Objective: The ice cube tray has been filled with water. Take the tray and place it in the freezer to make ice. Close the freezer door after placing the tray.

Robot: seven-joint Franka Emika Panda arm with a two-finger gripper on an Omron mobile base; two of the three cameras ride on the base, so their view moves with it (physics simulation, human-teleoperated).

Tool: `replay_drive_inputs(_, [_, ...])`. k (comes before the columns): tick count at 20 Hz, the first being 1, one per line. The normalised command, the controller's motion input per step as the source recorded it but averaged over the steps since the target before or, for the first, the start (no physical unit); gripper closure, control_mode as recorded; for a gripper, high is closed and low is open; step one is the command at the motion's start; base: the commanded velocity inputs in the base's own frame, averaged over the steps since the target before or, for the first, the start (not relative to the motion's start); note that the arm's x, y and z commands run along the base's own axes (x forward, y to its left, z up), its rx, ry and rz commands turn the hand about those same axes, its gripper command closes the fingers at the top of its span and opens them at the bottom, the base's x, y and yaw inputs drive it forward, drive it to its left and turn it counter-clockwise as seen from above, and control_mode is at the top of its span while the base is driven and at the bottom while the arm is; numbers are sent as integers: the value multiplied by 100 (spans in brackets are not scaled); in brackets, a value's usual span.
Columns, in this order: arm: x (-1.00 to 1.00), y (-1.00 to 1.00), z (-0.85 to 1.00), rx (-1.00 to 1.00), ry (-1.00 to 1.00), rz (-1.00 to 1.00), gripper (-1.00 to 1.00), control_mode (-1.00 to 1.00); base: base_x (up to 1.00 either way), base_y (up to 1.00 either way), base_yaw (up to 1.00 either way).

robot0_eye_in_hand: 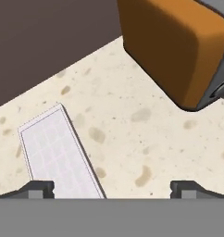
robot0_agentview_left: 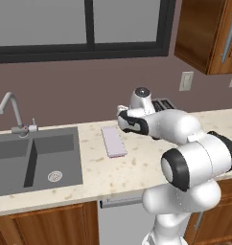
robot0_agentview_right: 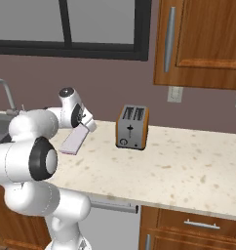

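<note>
The ice cube tray (robot0_agentview_left: 113, 141) is a thin pale lavender rectangle lying flat on the speckled counter (robot0_agentview_left: 137, 167), between the sink and the toaster. It also lies beside the arm's wrist (robot0_agentview_right: 75, 139). My gripper (robot0_eye_in_hand: 113, 189) hangs open above the counter with nothing between its fingers. In the hand view the tray (robot0_eye_in_hand: 58, 152) runs up from beside the left fingertip (robot0_eye_in_hand: 37, 189), and it lies under the left part of the gap, with bare counter under the right part. The freezer and its door are out of view.
An orange-sided toaster (robot0_agentview_right: 132, 127) stands to the right of the tray, close to the hand. A dark sink (robot0_agentview_left: 36, 158) with a faucet (robot0_agentview_left: 10, 110) lies to the left. Wooden wall cabinets (robot0_agentview_right: 203, 39) hang above the right side of the counter.
</note>
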Motion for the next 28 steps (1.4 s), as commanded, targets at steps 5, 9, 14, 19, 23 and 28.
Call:
replay_drive_inputs(5, [40, 2, -27, 0, 5, 0, -100, -100, 0, 0, 0])
replay_drive_inputs(9, [46, 7, -22, 0, 8, 0, -100, -100, 0, 0, 0])
replay_drive_inputs(14, [47, 13, -19, 0, 9, 0, -100, -100, 0, 0, 0])
replay_drive_inputs(19, [43, 13, -25, 0, 4, 0, -100, -100, 0, 0, 0])
replay_drive_inputs(23, [42, 9, -31, 0, 2, 0, -100, -100, 0, 0, 0])
replay_drive_inputs(28, [40, 8, -32, 0, 3, 0, -100, -100, 0, 0, 0])
